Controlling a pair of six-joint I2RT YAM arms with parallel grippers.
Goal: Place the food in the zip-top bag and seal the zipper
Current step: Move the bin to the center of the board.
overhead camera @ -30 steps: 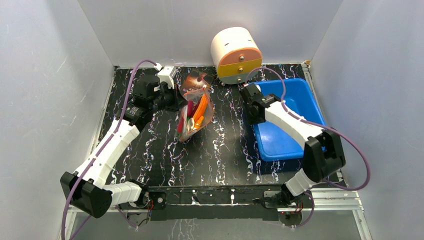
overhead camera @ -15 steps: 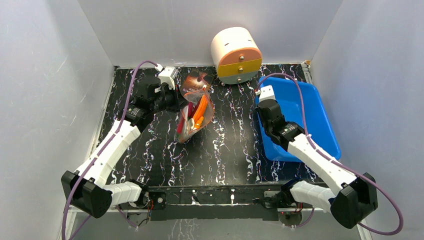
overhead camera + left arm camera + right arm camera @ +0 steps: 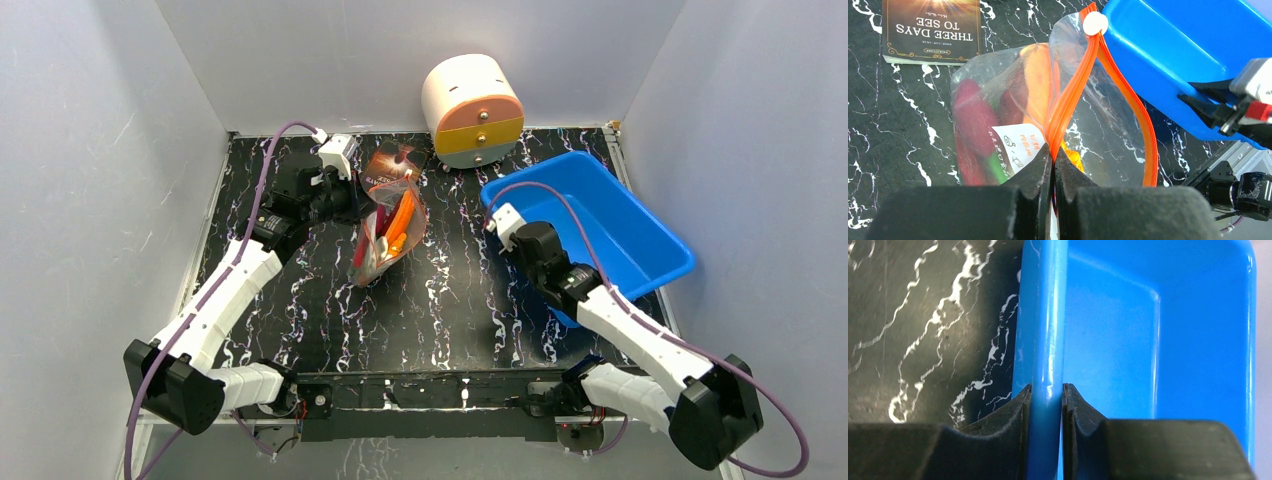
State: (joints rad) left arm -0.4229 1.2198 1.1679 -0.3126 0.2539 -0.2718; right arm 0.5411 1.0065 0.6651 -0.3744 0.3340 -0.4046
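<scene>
The clear zip-top bag (image 3: 385, 235) stands on the table, mouth open, its red-orange zipper (image 3: 1075, 87) ending in a white slider (image 3: 1095, 22). Inside lie the food pieces: a red chili (image 3: 970, 117), an orange-brown slice (image 3: 1035, 82), a green stick (image 3: 998, 169) and orange bits (image 3: 1074, 159). My left gripper (image 3: 1053, 156) is shut on the zipper strip at the bag's mouth; it also shows in the top view (image 3: 356, 200). My right gripper (image 3: 1047, 392) is shut on the rim of the blue bin (image 3: 610, 225), which it holds tilted; it shows in the top view too (image 3: 515, 238).
A dark paperback book (image 3: 930, 30) lies behind the bag. A white drum-shaped drawer box (image 3: 472, 108) with orange and yellow fronts stands at the back. The blue bin (image 3: 1188, 55) hangs just right of the bag. Grey walls enclose the table.
My right gripper has moved only slightly, turning the blue bin and tilting it up. The left gripper and the bag have stayed put.
</scene>
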